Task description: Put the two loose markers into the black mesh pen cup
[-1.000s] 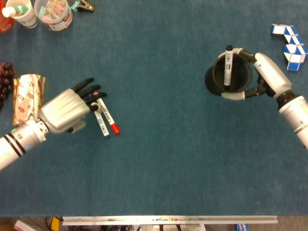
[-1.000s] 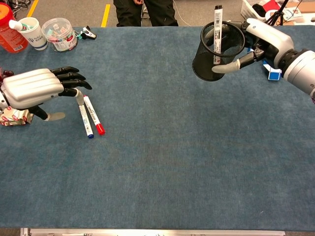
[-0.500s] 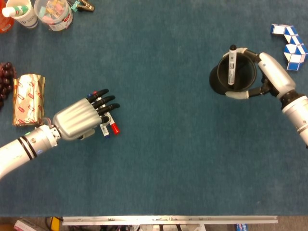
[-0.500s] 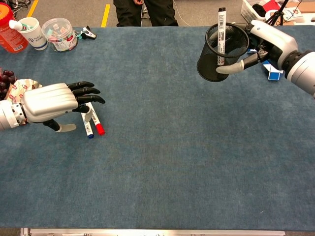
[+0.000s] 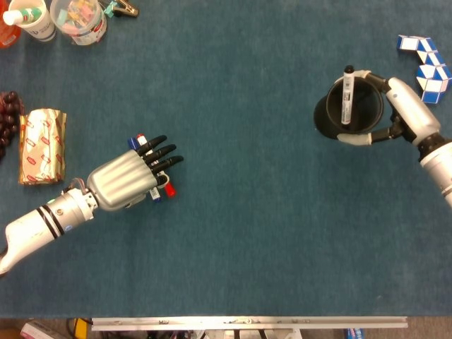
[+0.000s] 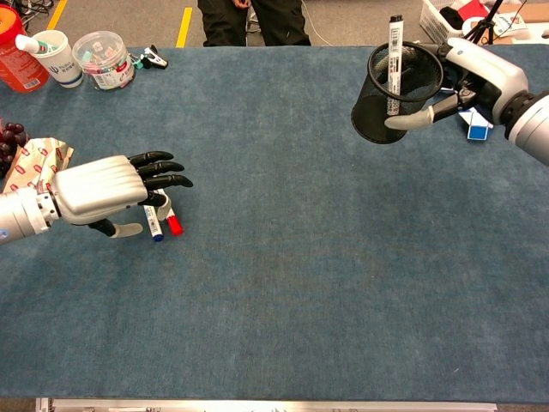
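Two loose markers lie side by side on the blue cloth, one red-capped [image 5: 169,189] [image 6: 174,227] and one blue-capped [image 5: 155,195] [image 6: 156,233]. My left hand [image 5: 128,181] [image 6: 101,189] lies palm down over them with its fingers stretched out, covering most of their barrels; only the caps and far ends show. It holds nothing that I can see. At the far right my right hand [image 5: 409,116] [image 6: 470,70] grips the black mesh pen cup [image 5: 351,111] [image 6: 393,96], which is tilted. A white marker with a black cap [image 5: 347,95] [image 6: 394,51] stands in the cup.
A gold foil packet [image 5: 42,145] and dark grapes [image 5: 7,116] lie at the left edge. A red bottle [image 6: 19,56], a white cup [image 6: 56,56] and a clear tub [image 6: 105,58] stand at the back left. A blue-and-white snake puzzle [image 5: 427,67] lies beyond the cup.
My left hand has slid right and toward the front, from beside the markers to over them. My right hand has carried the cup a little to the right.
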